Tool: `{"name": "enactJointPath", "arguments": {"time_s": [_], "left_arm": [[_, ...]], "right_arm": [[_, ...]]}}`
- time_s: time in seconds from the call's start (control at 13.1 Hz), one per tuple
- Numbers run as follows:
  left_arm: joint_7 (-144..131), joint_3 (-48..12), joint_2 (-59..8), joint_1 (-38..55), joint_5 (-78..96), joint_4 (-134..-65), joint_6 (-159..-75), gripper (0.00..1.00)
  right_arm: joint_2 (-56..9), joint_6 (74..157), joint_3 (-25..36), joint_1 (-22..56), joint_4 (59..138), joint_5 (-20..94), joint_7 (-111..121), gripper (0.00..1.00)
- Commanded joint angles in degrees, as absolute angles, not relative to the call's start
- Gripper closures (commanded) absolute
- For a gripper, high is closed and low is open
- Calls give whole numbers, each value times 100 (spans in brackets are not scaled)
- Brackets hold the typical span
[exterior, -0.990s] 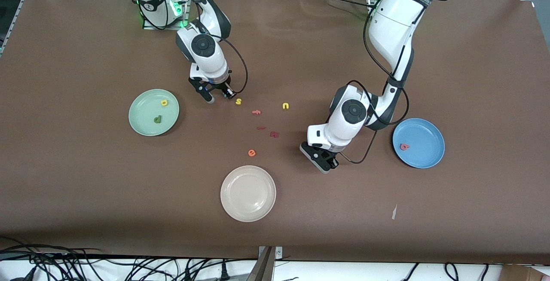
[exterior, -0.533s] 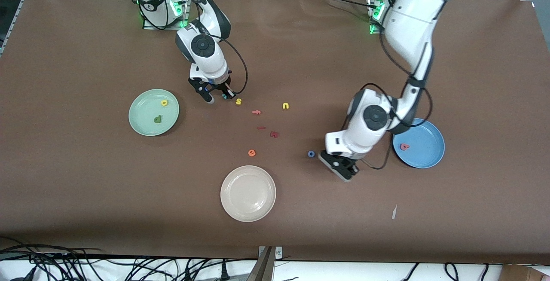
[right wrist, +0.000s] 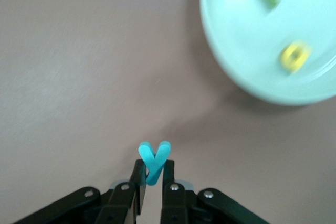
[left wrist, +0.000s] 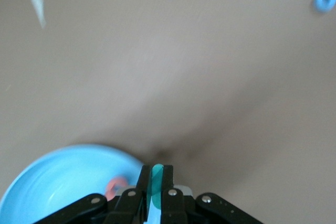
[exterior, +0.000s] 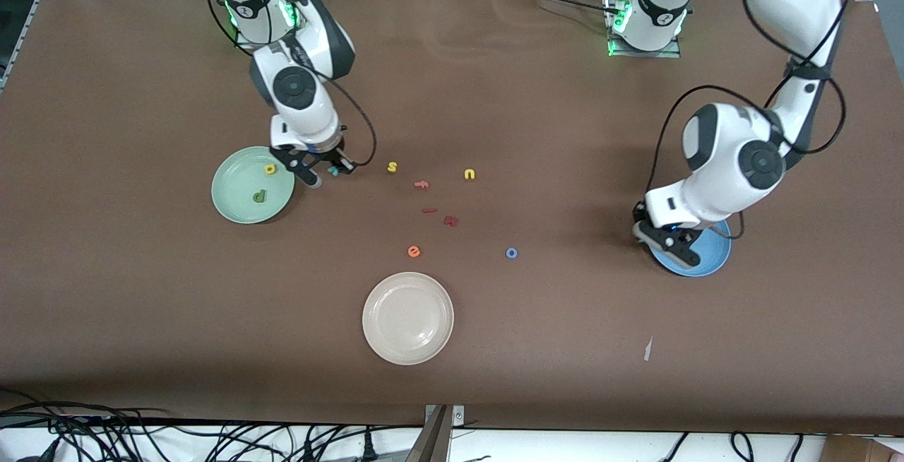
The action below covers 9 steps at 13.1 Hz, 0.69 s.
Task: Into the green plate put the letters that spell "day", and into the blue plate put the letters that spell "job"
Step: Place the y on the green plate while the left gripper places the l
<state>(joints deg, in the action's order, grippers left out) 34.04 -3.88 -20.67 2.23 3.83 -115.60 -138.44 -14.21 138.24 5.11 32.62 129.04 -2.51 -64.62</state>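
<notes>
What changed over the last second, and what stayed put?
The right gripper closed on the teal y, lifted it and carried it to beside the green plate. The left gripper, shut on a teal letter, swung to over the blue plate, uncovering the blue o. The other letters and the plates kept their places.

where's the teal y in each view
front: y in the right gripper, beside the green plate.
right wrist: y between the fingers, over bare table.
left wrist: not in it.
shared landmark: green plate, holding the d and a.
</notes>
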Motion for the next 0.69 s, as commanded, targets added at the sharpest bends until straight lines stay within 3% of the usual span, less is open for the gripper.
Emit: {"name": "enactJointPath", "arguments": {"time_s": [0.0,0.08,0.15,0.23,0.38,0.46,0.61], "left_arm": [[3963,-501,-1854,-245,-69,-11953,-13965,94],[3973,-501,-1968,-411,-279,-11944,-13983,90],[3973,-501,-2056,-535,-447,-11944,-14157,77],[3981,-501,-2152,-562,-587,-11944,-14255,58],[3990,-510,-2180,-554,-677,-11936,-14247,43],[3982,-510,-2171,-493,-685,-11927,-14247,42],[3886,-519,-2127,-239,-625,-11883,-14221,39]], "right_arm": [[-1134,13465,1070,3270,12981,-281,-5235,97],[-1142,13474,1325,3270,12999,-273,-4751,97],[-1195,13508,1614,3270,13016,-272,-4241,97],[-1221,13509,1852,3270,13017,-238,-3775,94],[-1318,13517,2091,3243,13017,-220,-3306,35],[-1327,13526,2127,3234,13017,-202,-3235,0],[-1222,13474,2083,3252,12964,-185,-3234,0]]}}
